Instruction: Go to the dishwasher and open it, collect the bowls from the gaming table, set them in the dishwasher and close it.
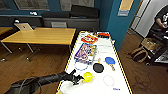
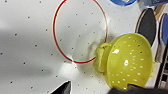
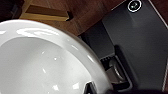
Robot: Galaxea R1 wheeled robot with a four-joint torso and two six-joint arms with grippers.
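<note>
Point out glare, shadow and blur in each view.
Head view: soft all over, the person at the edge smeared. Left wrist view: a bright glint on the yellow strainer bowl, grey shadow across the white tabletop. Right wrist view: glare streaks on the white bowl.

Counts on the white table top (image 1: 117, 72): one yellow perforated bowl (image 1: 88, 76); two paddles — one black (image 1: 98, 67), one blue (image 1: 110, 60); two printed sheets (image 1: 85, 53). Beside it — one wooden desk (image 1: 42, 35) carrying one laptop (image 1: 23, 26). One person (image 1: 161, 18) stands at right.
</note>
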